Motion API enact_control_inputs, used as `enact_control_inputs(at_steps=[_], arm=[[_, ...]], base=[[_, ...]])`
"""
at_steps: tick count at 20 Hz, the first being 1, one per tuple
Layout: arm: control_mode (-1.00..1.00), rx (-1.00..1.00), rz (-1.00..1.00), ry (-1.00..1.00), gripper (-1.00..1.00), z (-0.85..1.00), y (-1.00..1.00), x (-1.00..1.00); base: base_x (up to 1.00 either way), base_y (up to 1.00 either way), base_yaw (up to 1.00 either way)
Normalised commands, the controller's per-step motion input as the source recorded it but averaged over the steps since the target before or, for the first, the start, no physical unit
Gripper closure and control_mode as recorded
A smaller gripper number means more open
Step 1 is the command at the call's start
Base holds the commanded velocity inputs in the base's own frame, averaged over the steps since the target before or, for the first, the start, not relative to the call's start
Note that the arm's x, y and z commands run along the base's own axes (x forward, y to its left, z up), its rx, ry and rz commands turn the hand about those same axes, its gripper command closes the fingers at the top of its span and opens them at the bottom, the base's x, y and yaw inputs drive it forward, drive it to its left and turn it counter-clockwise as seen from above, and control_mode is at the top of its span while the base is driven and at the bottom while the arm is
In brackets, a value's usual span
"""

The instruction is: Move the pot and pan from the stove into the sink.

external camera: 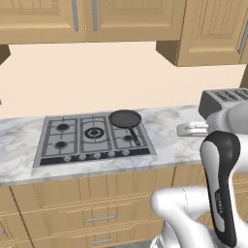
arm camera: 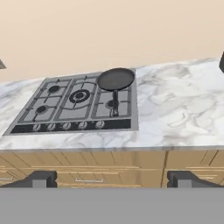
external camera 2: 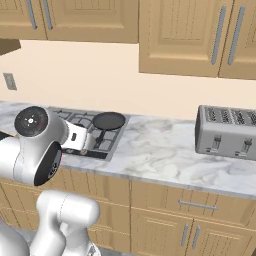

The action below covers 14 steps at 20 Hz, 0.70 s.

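The pan (external camera: pixel 125 118), shallow, round and dark, rests on the back right burner of the stove (external camera: pixel 72 140). Its long thin black handle points toward the knobs at the front. In the hand view the pan (arm camera: pixel 116 78) and the stove (arm camera: pixel 57 109) lie ahead and below. My gripper (arm camera: pixel 111 180) is open, its two dark fingertips (arm camera: pixel 40 179) wide apart with nothing between them. It hovers off the counter's front edge, well short of the pan. My hand (external camera: pixel 191 129) is in front of the right part of the stove. The pot and the sink are out of view.
A steel toaster (external camera 2: pixel 227 131) stands on the marble counter (external camera 2: pixel 160 145) at the far right. Wooden wall cabinets (external camera: pixel 131 19) hang above, and drawers (external camera: pixel 99 218) sit below the counter. Bare counter lies between the stove and the toaster.
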Motion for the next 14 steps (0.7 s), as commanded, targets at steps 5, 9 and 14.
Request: enact_control_inputs(at_steps=[5, 9, 14], arm=[[-1.0, 0.0, 0.0, 0.0, -1.0, 0.0, 0.01, 0.02], [-1.0, -0.01, -0.01, 0.05, -1.0, -0.09, 0.3, 0.4], [-1.0, -0.02, -0.04, 0.08, -1.0, -0.24, 0.42, 0.56]], base=[[0.0, 0.0, 0.0], [0.0, 0.0, 0.0], [0.0, 0.0, 0.0]])
